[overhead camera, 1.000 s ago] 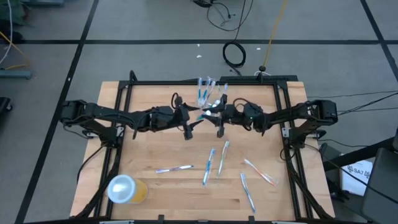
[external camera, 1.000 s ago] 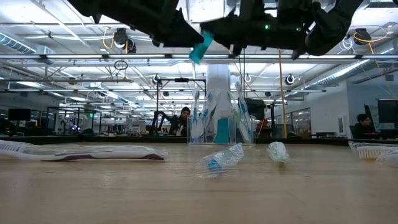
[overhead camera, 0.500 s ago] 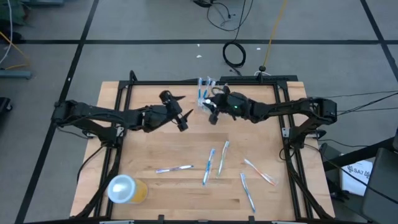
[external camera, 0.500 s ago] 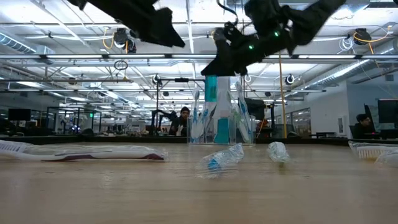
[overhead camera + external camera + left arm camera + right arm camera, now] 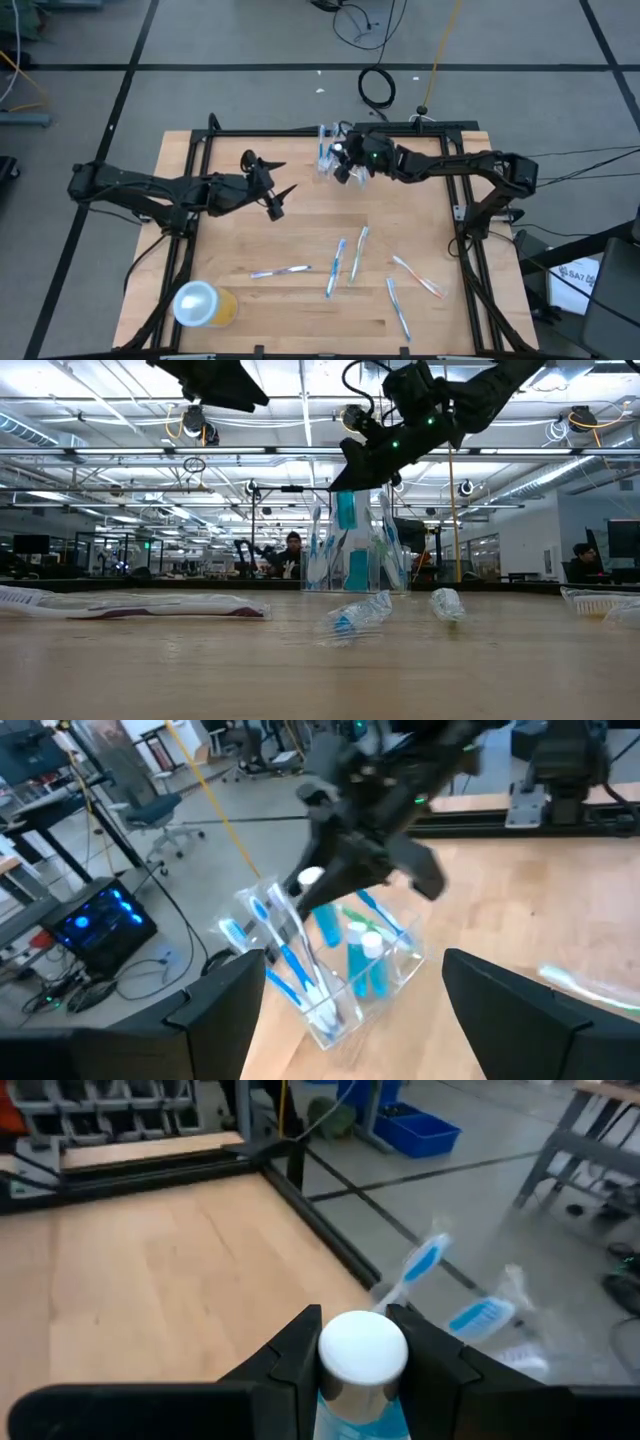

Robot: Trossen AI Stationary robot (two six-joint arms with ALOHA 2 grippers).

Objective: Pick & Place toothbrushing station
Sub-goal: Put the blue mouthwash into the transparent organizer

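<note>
Right claw [image 5: 349, 165] is clamped on a teal tube [image 5: 360, 1370], white cap up, hanging just above the clear cup [image 5: 330, 965] at the surface's far edge. Risk: tube snags on the brushes [image 5: 290, 955] already standing in the cup, tips it, or drops outside if let go off-centre. Left claw [image 5: 268, 185] waits w/ fingers apart, mid-surface, holding nothing.

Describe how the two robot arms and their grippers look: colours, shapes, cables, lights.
Both arms are matte black and slim, built of jointed segments and mounted on black bases at the table's side rails. The left gripper ends in two pointed dark fingers, which look broad and flat in its own wrist view. The right gripper is equally dark, with small green lights near its wrist and a thin black cable looping above it.
</note>
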